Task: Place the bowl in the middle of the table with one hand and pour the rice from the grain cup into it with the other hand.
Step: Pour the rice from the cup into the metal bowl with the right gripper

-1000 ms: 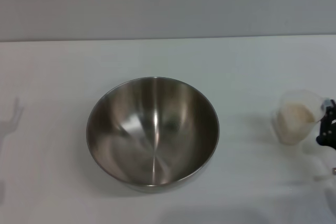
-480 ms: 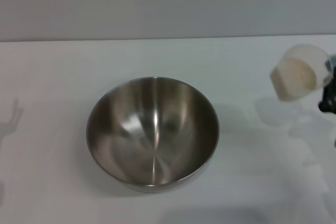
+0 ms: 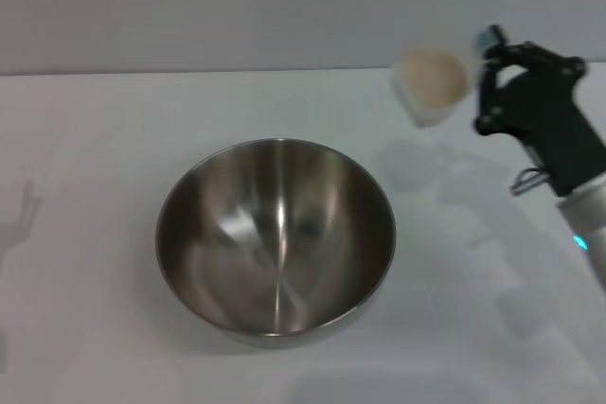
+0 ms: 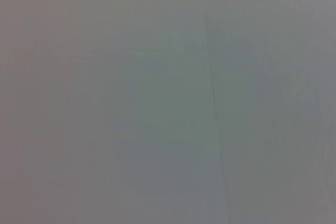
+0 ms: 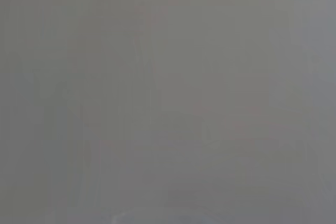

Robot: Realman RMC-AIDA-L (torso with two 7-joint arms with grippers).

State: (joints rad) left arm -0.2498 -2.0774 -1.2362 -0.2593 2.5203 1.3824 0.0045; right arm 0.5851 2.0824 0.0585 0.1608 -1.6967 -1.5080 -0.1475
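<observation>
The stainless-steel bowl stands empty in the middle of the white table. My right gripper is shut on the handle tab of the clear grain cup and holds it in the air, up and to the right of the bowl, about upright. The pale rice is still inside the cup. The cup's shadow falls on the table right of the bowl. My left gripper is out of view. Both wrist views show only a blank grey field.
A grey wall runs behind the table's far edge. A faint shadow of an arm lies on the table at the far left.
My right gripper has lifted the cup off the table at the right edge and carried it up and leftward toward the bowl. The bowl has not moved.
</observation>
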